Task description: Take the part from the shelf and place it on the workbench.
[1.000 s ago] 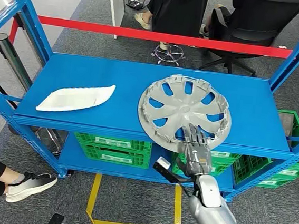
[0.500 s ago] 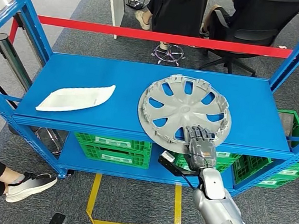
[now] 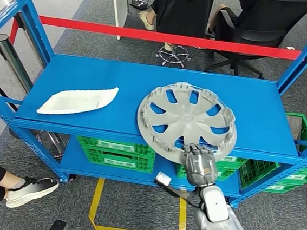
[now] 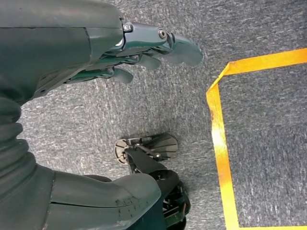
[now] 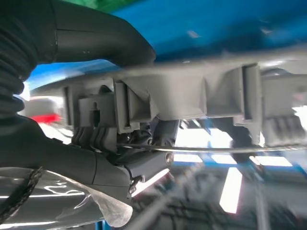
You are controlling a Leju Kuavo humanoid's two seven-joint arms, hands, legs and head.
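A grey wheel cover (image 3: 187,121) lies on the blue shelf (image 3: 106,78), its near rim overhanging the front edge. My right hand (image 3: 198,164) grips that near rim from the front. In the right wrist view the cover's ribbed rim (image 5: 188,98) passes between my thumb (image 5: 101,40) and the darker fingers (image 5: 119,163). My left hand (image 4: 108,52) hangs over grey carpet with its fingers loosely extended and nothing in them.
A white curved panel (image 3: 77,100) lies on the shelf's left half. Green crates (image 3: 115,152) sit on the lower shelf. Blue uprights (image 3: 27,24) flank the shelf. Behind a red barrier tape (image 3: 151,36) people sit on chairs. A person's leg and shoe (image 3: 30,189) lie at left on the floor.
My right hand has closed on the cover's near rim and drawn it toward the shelf's front edge. The cover's near side now sticks out past the edge.
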